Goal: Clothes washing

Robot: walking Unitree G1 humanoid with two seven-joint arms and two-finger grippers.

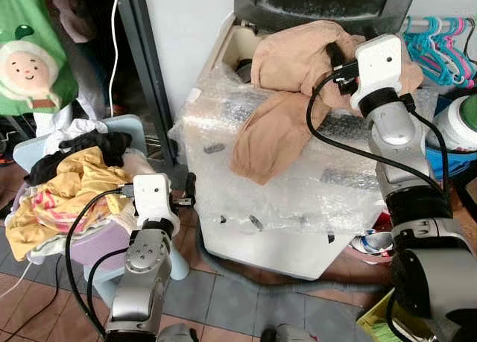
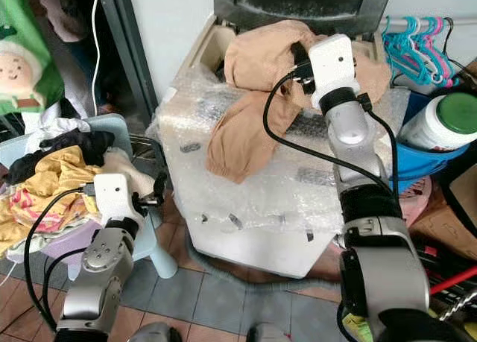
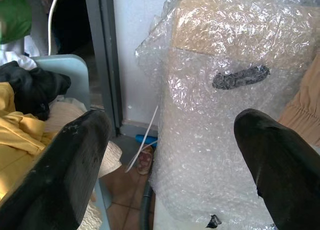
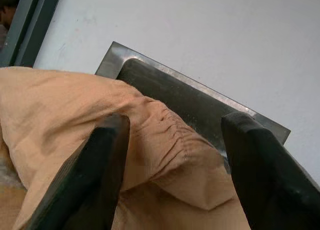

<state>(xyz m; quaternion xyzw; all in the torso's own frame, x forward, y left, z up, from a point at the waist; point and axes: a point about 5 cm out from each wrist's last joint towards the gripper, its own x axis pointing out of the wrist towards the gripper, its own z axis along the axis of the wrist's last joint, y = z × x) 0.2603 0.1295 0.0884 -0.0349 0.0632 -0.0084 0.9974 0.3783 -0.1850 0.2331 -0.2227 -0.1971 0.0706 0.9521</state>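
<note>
Against the white wall, a washing machine (image 1: 298, 208) wrapped in bubble wrap is standing as the largest item, with its dark lid (image 1: 320, 3) raised at the back. Across the top of the washing machine, a tan garment (image 1: 287, 96) is lying heaped over the opening, with one part hanging down over the front of the wrap. Over that heap, the right gripper (image 4: 172, 155) is hovering with its jaws spread wide; in the right wrist view the fingers (image 4: 95, 175) are standing either side of a gathered fold of the tan cloth, and it cannot be told whether they are touching it. To the robot's left of the washing machine, a pale blue chair (image 1: 127, 126) is carrying a pile of laundry (image 1: 74, 182), mostly yellow with a black piece on top. Between the chair and the washing machine, the left gripper (image 1: 185, 193) is hanging low with its jaws released and holding nothing, pointing at the wrapped side of the machine. To the right of the washing machine, teal and pink hangers (image 1: 440, 48) are hanging on a rail, and just below them a white jar with a green lid (image 2: 440, 118) is sitting in a blue container (image 2: 425, 159).
</note>
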